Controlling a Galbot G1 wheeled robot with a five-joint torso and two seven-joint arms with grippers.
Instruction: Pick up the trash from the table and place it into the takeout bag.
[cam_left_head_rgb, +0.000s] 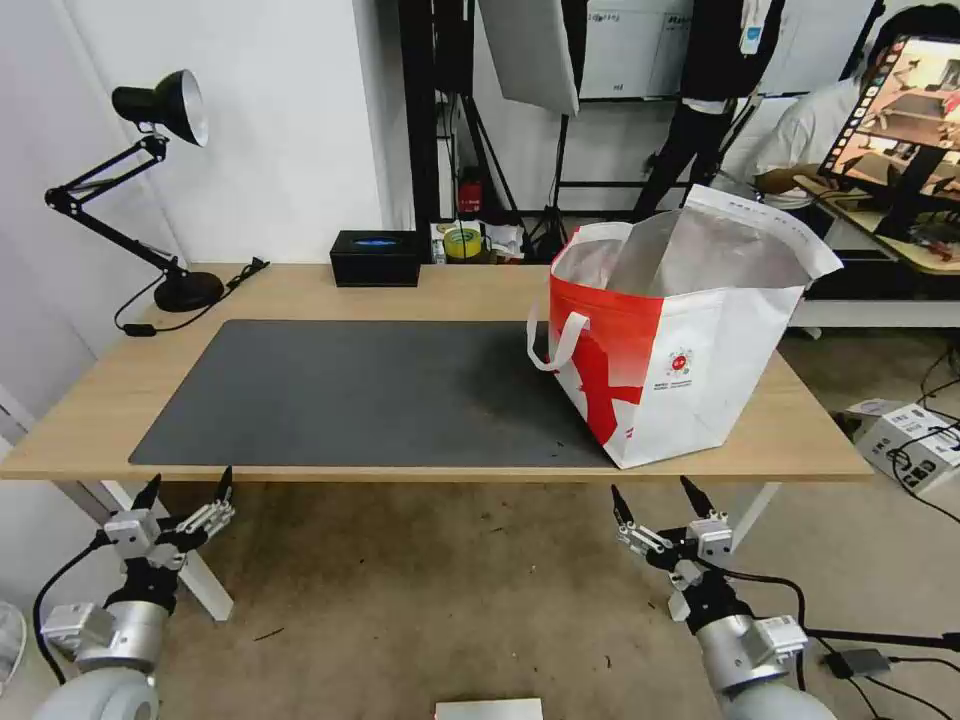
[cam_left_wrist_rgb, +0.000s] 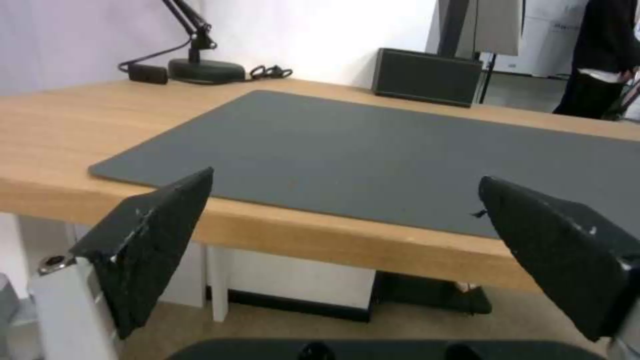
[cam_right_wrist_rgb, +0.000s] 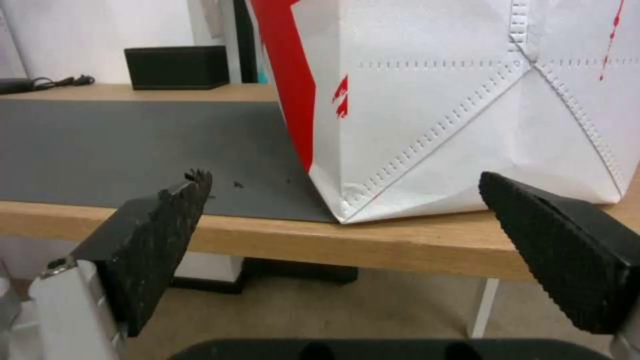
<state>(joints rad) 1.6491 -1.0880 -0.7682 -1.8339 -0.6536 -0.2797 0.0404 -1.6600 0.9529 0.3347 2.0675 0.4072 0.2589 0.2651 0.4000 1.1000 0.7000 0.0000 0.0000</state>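
In front of the desk's near edge I have both pincers held at about desk height, clear of everything. Left pincer (cam_left_head_rgb: 186, 490) sits in front of the near edge, toward the left end, fingers spread wide, nothing between them; in its wrist view the two black pads (cam_left_wrist_rgb: 150, 240) frame the front edge of the desk (cam_left_wrist_rgb: 60, 125) and the grey mat (cam_left_wrist_rgb: 373, 150). Right pincer (cam_left_head_rgb: 655, 498) sits in front of the near edge toward the right end, also spread wide and empty, pointed level toward the bag's bottom.

On the desk, the dark grey mat (cam_left_head_rgb: 350, 390) covers the middle, running almost to the near edge. A few dark crumbs (cam_right_wrist_rgb: 237, 184) lie on the mat near the bag's base. Takeout bag (cam_left_head_rgb: 690, 350) stands upright at the right end, close to the near edge, its left part on the mat and its right part on bare wood. Mouth is open, silver lining visible, one white handle (cam_left_head_rgb: 556, 340) hanging over the red side. I can't see inside the bag from any view, so I can't tell what it holds.

Far edge: black box (cam_left_head_rgb: 376, 258) near the middle. Far-left corner: black desk lamp (cam_left_head_rgb: 160, 105), base on the wood, cord trailing beside it.
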